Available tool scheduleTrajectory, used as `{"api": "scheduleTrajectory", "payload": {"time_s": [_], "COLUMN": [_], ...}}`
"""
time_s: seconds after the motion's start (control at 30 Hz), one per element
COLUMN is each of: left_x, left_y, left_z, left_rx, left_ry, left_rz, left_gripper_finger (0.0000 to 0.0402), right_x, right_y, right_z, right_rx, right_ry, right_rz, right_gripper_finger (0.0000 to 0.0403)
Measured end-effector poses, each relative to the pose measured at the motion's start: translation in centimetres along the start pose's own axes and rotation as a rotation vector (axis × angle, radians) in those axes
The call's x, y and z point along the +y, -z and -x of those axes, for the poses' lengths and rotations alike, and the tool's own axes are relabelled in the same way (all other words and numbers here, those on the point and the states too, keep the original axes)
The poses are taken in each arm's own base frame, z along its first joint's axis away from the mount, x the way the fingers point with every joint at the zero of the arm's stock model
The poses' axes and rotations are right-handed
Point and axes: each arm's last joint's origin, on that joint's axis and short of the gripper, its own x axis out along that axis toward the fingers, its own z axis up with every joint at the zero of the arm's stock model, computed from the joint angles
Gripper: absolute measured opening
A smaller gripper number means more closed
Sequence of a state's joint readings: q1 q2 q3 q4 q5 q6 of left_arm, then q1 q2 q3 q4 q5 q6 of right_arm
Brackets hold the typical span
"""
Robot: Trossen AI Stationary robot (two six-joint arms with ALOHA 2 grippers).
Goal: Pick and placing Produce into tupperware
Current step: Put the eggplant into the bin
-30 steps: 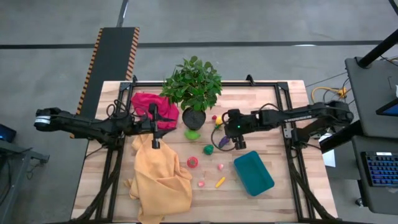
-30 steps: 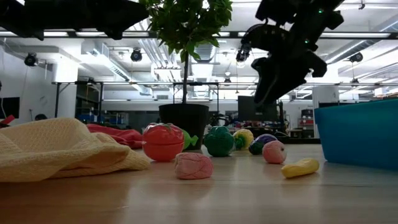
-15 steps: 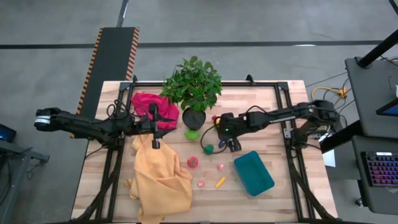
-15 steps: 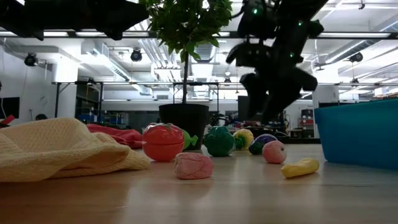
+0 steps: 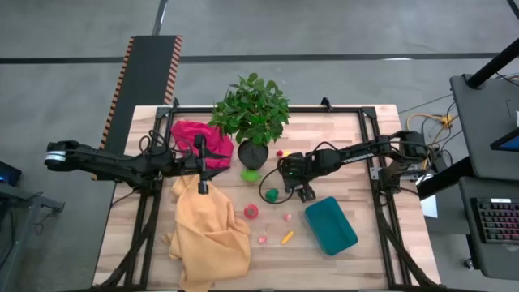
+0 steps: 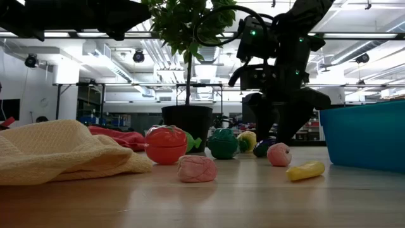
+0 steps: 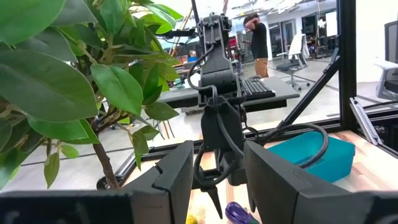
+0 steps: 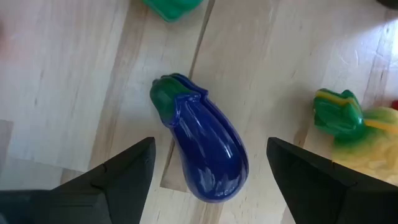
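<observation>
Bench [image 5: 357, 138]: pale wooden planks, framed by dark rails, seen whole in the high view

Right claw [image 8: 208, 163]: lowered near the bench centre, fingers spread wide; the eggplant [image 8: 202, 152] is framed between the two fingers [image 8: 118, 171] in the right wrist view, with a gap left on each side and no contact made. In the low view the right claw [image 6: 278, 130] is seen down at bench level behind the small pieces

Eggplant: purple body, green cap, laid flat on the planks; a yellow-and-green piece [image 8: 348, 121] is seen just beside it and a green piece [image 8: 171, 7] near its cap end

Other produce: a green round piece [image 5: 272, 195], a red tomato-like piece [image 5: 251, 212], a pink piece [image 5: 286, 217], a second pink piece [image 5: 262, 239] and a yellow piece [image 5: 287, 238] are scattered between the cloth and the container; a green piece [image 5: 250, 174] lies at the foot of the plant pot

Tupperware [image 5: 330, 225]: teal-blue, set on the bench near the right claw, nothing visible inside from above

Left claw [image 7: 214, 171]: held above the red cloth [image 5: 195, 138], fingers parted, nothing between them

Potted plant [image 5: 253, 113]: leafy, in a dark pot, at the far middle of the bench

Yellow cloth [image 5: 207, 223]: crumpled, spread over the near left part of the bench
</observation>
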State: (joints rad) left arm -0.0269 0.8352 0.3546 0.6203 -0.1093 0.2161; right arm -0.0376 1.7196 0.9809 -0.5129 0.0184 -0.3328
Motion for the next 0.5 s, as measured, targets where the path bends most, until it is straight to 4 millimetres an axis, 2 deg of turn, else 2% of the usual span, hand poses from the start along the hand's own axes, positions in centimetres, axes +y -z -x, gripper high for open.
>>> {"api": "scheduleTrajectory", "payload": {"time_s": [0.23, 0.5], "left_x": [0.0, 0.0], "left_y": [0.0, 0.0], "left_z": [0.0, 0.0], "left_rx": [0.000, 0.000], "left_ry": [0.000, 0.000], "left_rz": [0.000, 0.000], "left_gripper_finger": [0.0129, 0.0129], "right_x": [0.1, 0.2], "right_y": [0.1, 0.2], "right_z": [-0.9, -1.3], "right_rx": [0.024, 0.034], "right_ry": [-0.015, -0.038], "right_rz": [-0.007, -0.001], "right_gripper_finger": [0.0301, 0.0274]}}
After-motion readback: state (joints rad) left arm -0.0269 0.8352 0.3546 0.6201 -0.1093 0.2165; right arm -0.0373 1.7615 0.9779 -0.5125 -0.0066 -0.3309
